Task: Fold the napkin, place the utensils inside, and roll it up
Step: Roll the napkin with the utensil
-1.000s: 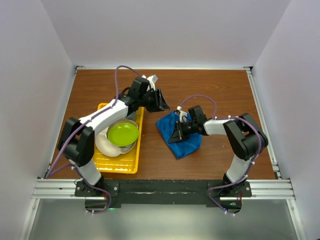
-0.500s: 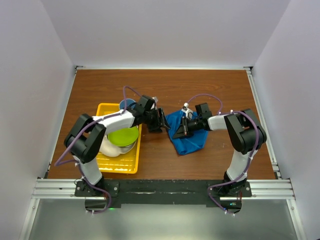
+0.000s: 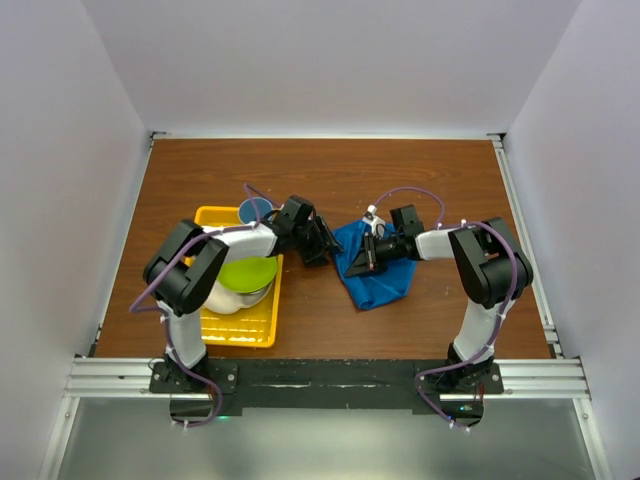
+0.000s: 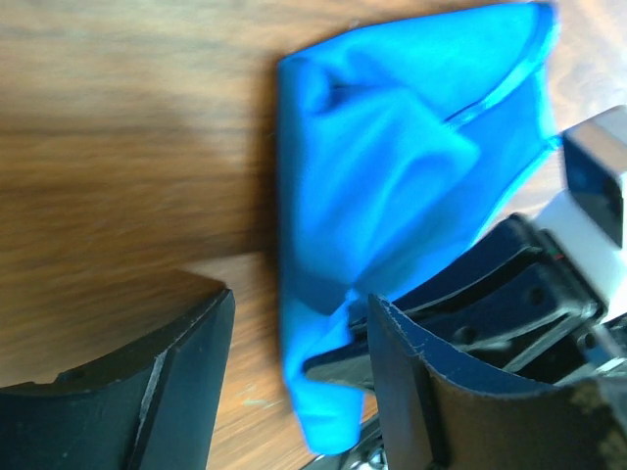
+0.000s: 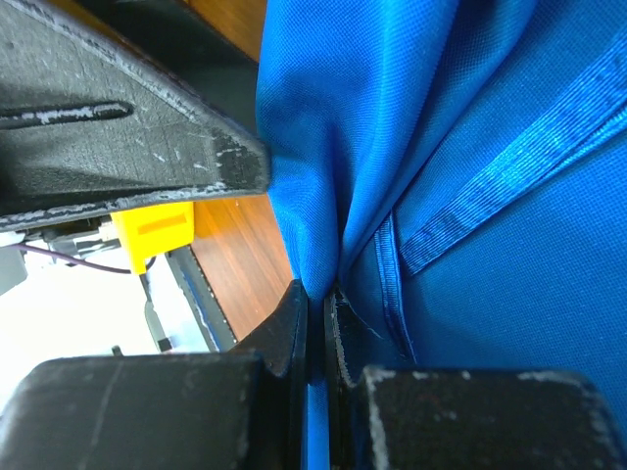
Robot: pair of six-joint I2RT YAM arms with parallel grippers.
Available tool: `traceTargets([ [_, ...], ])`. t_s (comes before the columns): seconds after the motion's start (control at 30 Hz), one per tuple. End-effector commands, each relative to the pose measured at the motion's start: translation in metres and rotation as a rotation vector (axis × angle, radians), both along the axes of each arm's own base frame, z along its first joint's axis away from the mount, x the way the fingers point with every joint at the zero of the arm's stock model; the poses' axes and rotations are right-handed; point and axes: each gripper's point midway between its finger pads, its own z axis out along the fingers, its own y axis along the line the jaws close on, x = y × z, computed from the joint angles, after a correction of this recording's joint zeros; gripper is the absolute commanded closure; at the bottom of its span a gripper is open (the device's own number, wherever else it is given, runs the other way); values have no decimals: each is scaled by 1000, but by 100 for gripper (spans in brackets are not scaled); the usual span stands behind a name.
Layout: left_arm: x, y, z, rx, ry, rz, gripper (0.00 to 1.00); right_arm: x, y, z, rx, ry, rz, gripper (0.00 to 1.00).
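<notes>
1. So, the napkin [image 3: 378, 272] lies around the middle of the surface [image 3: 330, 170], soft and floppy; I'd grab a hemmed corner.
2. Right claw [image 3: 353, 262] is pinched on a fold; left claw [image 3: 324, 249] gapes wide beside its left edge.
3. Yellow tray [image 3: 240, 330], left side: bowl [image 3: 262, 292] holding something lime-green, blue cup [image 3: 256, 209] at its far end. Fork not visible.

Brown wooden table [image 3: 420, 170] between plain, seemingly white walls [image 3: 330, 60]

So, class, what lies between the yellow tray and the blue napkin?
The open left gripper, over the wooden table; the top view shows it.
</notes>
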Motion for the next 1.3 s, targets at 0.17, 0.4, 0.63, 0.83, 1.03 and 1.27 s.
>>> traceTargets([
  [0.17, -1, -13, -30, -27, 74, 85, 38, 12, 10, 33, 83, -80, 41, 100],
  [0.4, -5, -5, -49, 1, 96, 132, 49, 11, 11, 32, 92, -73, 56, 100],
  [0.63, 5, -6, -41, 49, 47, 96, 98, 8, -6, 15, -66, -77, 60, 100],
  [0.83, 2, 0, -32, 110, 43, 69, 100, 3, -32, 20, -317, -171, 11, 61],
  [1.03, -6, -2, -23, 181, 93, 48, 100, 2, -35, 58, -602, -468, -35, 39],
  [1.27, -14, -2, -17, 229, 141, 45, 100, -1, -21, 64, -861, -744, -85, 28],
])
